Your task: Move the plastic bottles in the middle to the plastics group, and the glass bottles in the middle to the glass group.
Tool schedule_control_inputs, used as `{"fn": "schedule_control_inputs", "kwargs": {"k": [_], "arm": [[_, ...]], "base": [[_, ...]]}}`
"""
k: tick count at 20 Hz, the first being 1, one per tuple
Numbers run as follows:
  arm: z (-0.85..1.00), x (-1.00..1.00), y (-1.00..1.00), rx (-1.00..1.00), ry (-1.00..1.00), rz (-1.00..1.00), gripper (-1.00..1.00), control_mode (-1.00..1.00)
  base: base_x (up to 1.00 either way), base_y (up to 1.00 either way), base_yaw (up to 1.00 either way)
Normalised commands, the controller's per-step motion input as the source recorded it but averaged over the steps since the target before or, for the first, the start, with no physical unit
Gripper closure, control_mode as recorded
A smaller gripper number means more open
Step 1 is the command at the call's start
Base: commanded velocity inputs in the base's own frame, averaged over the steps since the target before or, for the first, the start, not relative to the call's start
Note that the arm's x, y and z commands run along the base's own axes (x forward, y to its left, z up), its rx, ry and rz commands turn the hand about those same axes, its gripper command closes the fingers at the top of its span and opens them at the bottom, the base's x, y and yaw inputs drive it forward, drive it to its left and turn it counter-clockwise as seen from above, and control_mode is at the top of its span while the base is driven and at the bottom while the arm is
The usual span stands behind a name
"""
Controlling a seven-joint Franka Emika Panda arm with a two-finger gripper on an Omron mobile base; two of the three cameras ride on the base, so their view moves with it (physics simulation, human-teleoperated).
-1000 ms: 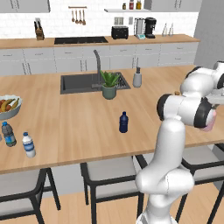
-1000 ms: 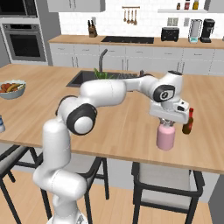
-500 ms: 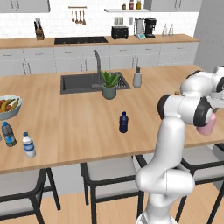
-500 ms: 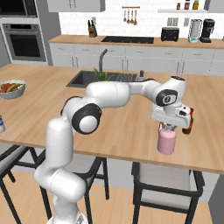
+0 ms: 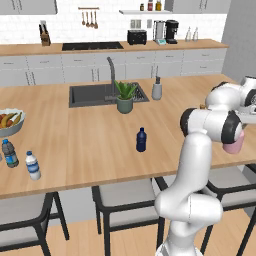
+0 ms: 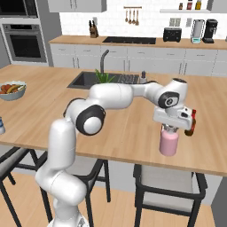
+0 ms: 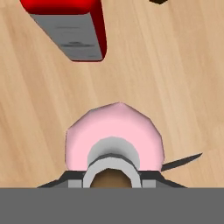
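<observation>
The pincer (image 6: 170,128) is clamped on the short neck of the pink glass bottle (image 6: 169,142), which hangs upright beneath it over the wooden island counter (image 6: 133,133); whether the base already touches the wood I cannot tell. In the hand view the bottle sits directly below the pincer, a squat, wide, pale-pink body with a grey collar around a brown cap. Just ahead of the pincer in that view stands the red bottle (image 7: 70,26) with its white label, and close beside the pincer, on its far side in the right base view, the dark brown bottle (image 6: 190,125) with a red top.

By my judgement the glass half of the task is almost done: the pink bottle has reached the glass group and only needs setting down and letting go.

The plastics half is untouched. The navy blue bottle (image 5: 141,139) and the blue-capped white bottle (image 5: 33,165) stand well apart from the pincer, the latter near the dark-capped water bottle (image 5: 9,153).
</observation>
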Motion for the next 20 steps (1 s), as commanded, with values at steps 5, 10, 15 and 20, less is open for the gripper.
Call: {"fn": "schedule_control_inputs", "kwargs": {"k": [5,10,15,20], "arm": [[0.0,0.36,0.0,0.0,0.0,0.0,1.0,-1.0],[0.0,0.32,-0.02,0.0,0.0,0.0,1.0,-1.0],[-0.01,0.21,-0.01,0.0,0.0,0.0,1.0,-1.0],[-0.16,0.02,0.0,0.0,0.0,0.0,1.0,-1.0]], "base": [[0.0,0.0,0.0],[0.0,0.0,0.0],[0.0,0.0,0.0],[0.0,0.0,0.0]]}}
